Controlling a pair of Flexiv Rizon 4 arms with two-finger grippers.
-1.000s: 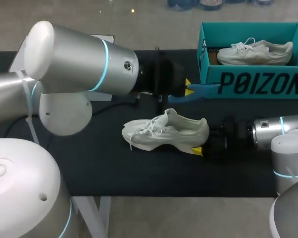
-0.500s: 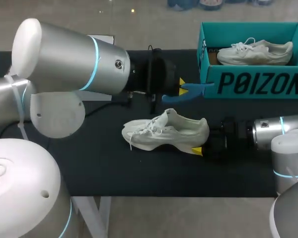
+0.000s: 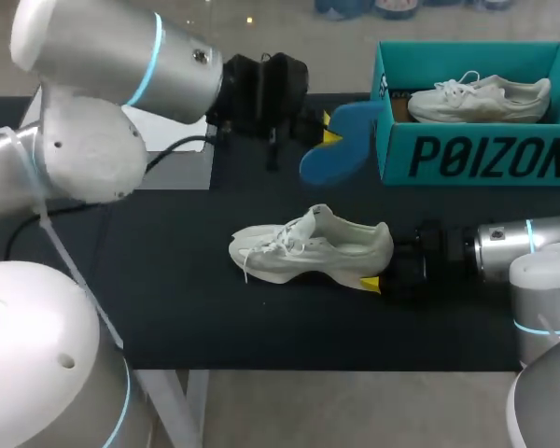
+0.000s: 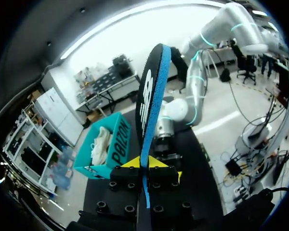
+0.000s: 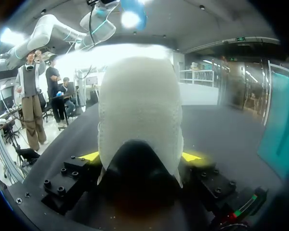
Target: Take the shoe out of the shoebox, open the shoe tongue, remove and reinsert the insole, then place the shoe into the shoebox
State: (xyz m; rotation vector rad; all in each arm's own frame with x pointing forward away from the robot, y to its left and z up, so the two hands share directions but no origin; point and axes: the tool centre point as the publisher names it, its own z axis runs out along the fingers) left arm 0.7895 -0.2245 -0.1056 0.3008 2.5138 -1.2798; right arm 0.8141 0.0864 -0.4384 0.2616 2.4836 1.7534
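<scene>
Has drawn the left gripper [image 3: 328,132] up and back toward the far side of the table [image 3: 187,299] within the last second, and has turned the blue insole [image 3: 339,154] from edge-on to broad face showing. Pinches that insole by its side edge, fingers closed on it from both sides. Points, by the look of it, to removal done and reinsertion next. Keeps the white shoe [image 3: 313,247] where it was, mid-table on its sole, toe to the left, laces loose, collar gaping, nothing blue inside as far as shows. Clamps the heel with the right gripper [image 5: 140,156], one yellow-tipped finger on each side, unmoved. Leaves a second white shoe [image 3: 481,96] lying in the teal shoebox [image 3: 467,161] at the far right, well apart from the first.
</scene>
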